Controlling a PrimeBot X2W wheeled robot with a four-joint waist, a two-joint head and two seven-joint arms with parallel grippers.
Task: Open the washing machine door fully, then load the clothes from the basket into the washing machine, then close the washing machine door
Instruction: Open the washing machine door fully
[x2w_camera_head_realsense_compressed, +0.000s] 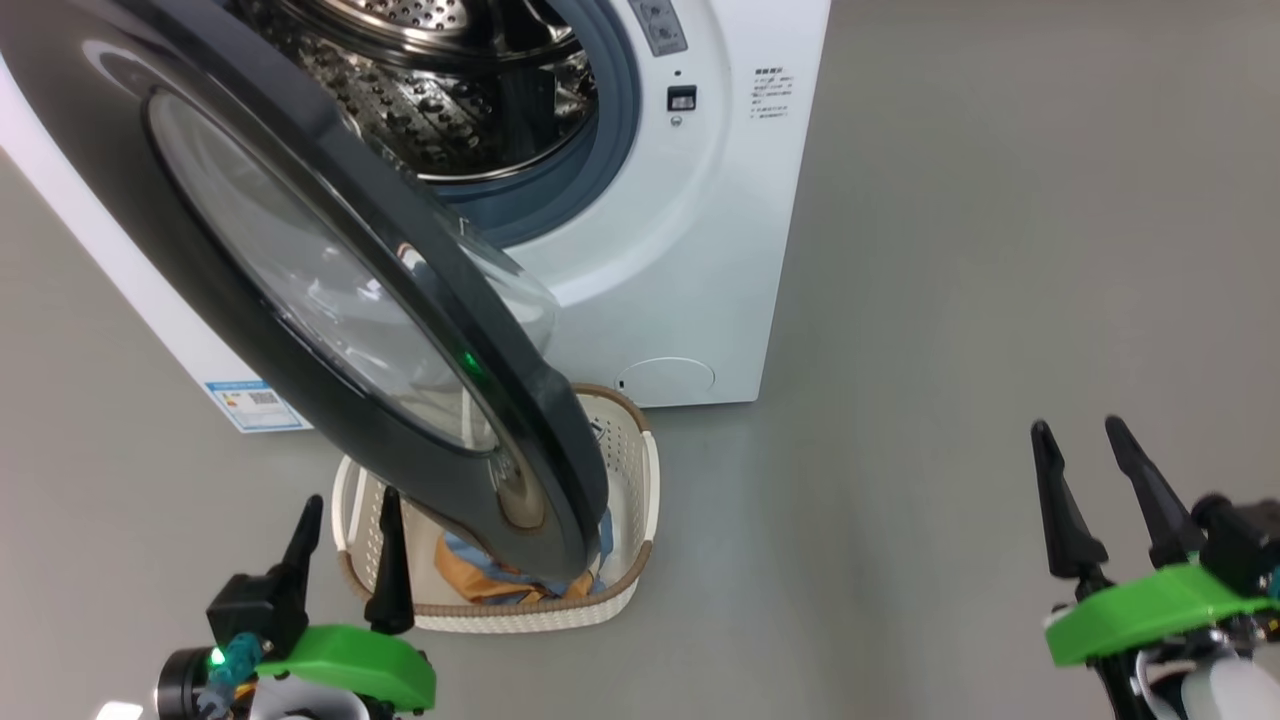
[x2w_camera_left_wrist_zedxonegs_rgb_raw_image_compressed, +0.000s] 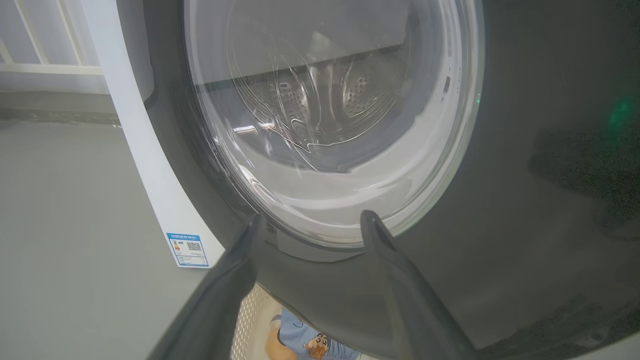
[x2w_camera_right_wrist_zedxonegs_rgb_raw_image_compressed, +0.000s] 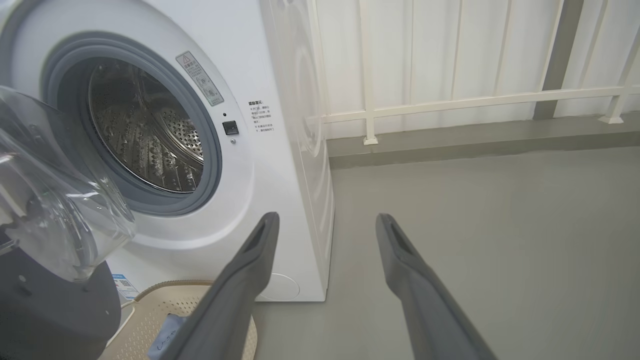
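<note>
**Both pincers spread and empty, door part-open**

The left gripper (x2w_camera_head_realsense_compressed: 350, 497) gapes wide and holds nothing, just beside the basket (x2w_camera_head_realsense_compressed: 641, 478). The right gripper (x2w_camera_head_realsense_compressed: 1078, 423), equally spread and empty, sits well to the right. The washing machine door (x2w_camera_head_realsense_compressed: 300, 280) overhangs the clothes (x2w_camera_head_realsense_compressed: 478, 582), with the washing machine (x2w_camera_head_realsense_compressed: 700, 250) beyond.

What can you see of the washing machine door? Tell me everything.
The washing machine door is large and round: a wide glossy black rim around a clear window that bulges into a glass bowl on its inner side. It stands swung open from the washing machine, its lower edge hanging over the basket and hiding part of the clothes. The open left pincer points at its outer face without gripping it.
</note>
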